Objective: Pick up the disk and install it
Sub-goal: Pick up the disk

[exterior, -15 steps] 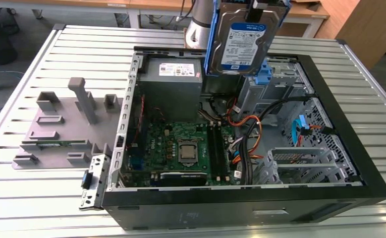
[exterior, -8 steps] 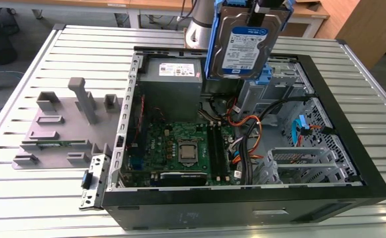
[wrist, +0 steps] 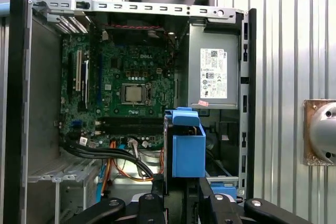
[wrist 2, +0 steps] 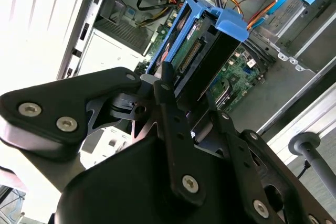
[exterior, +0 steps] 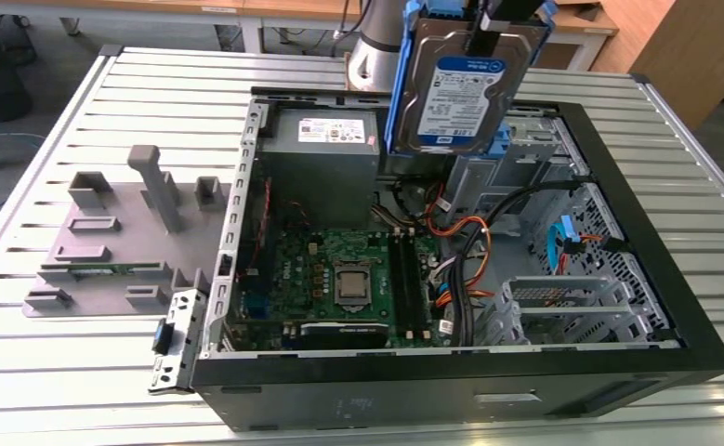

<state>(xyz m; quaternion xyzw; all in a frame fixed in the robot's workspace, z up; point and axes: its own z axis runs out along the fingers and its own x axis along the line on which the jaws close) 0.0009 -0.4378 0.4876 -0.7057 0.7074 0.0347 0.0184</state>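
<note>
Tool [wrist 2: 191,95] pinching disk [exterior: 461,93] above open computer case [exterior: 461,370]; slatted metal table [exterior: 89,372], wooden furniture [exterior: 696,46] behind.

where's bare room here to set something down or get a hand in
At the exterior view's left, bare table slats lie behind the grey fixture plate and in front of it, beside the computer case. Inside is crowded: cables between motherboard and drive cage, and the gripper holding the disk by the power supply.

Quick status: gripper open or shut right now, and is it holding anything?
Gripper: shut on the disk, holding it above the open computer case.
</note>
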